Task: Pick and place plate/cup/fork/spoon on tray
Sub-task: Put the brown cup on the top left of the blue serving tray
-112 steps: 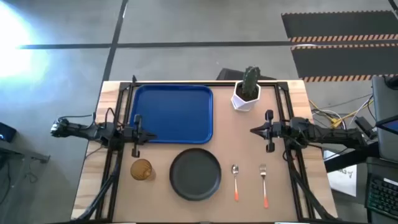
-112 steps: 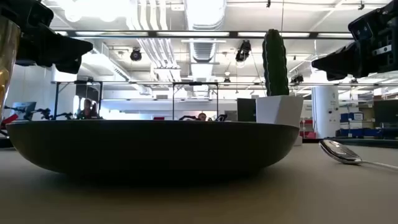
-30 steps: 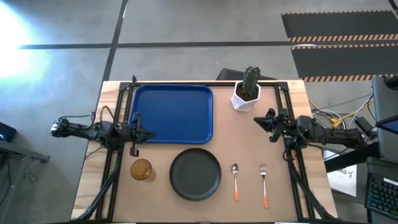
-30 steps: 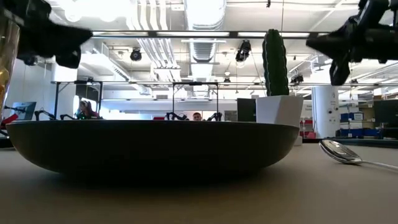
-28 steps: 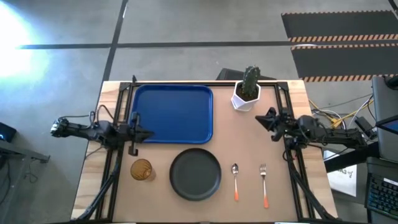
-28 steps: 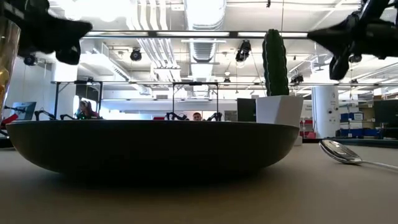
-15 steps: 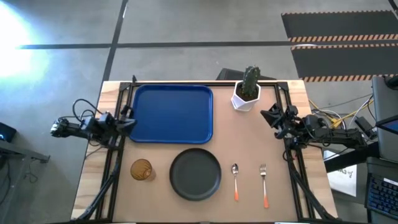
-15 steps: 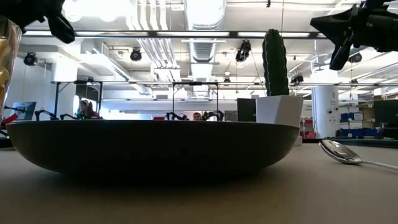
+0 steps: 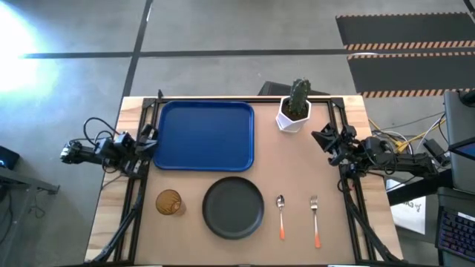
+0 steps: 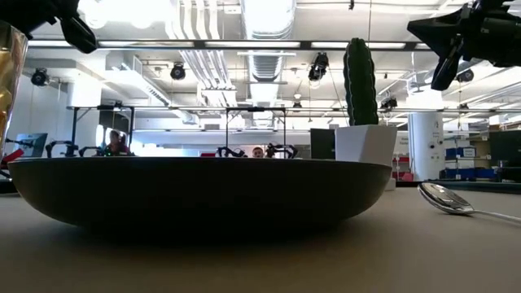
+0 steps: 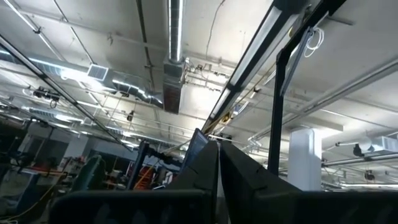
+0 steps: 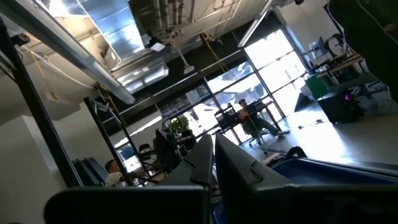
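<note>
The blue tray [image 9: 208,135] lies at the far left of the table. The dark plate [image 9: 234,207] rests near the front edge and fills the low view [image 10: 195,191]. The amber cup [image 9: 169,201] stands left of it. The spoon [image 9: 281,215] and the fork [image 9: 315,219] lie to the plate's right, handles toward the near edge. My left gripper [image 9: 152,136] is shut and empty at the tray's left edge, tipped upward [image 11: 217,149]. My right gripper [image 9: 318,136] is shut and empty, right of the cactus pot, also tipped upward [image 12: 212,140].
A white pot with a green cactus [image 9: 295,107] stands at the far edge, right of the tray. Black frame rails [image 9: 141,185] run along both table sides. Bare tan mat lies between the tray and the right arm. People show in the room behind.
My left gripper has drawn back toward the table's left edge and a little toward the far edge, tipping upward. My right gripper has drawn back slightly toward the right and far edges and tipped upward. The tableware has stayed in place.
</note>
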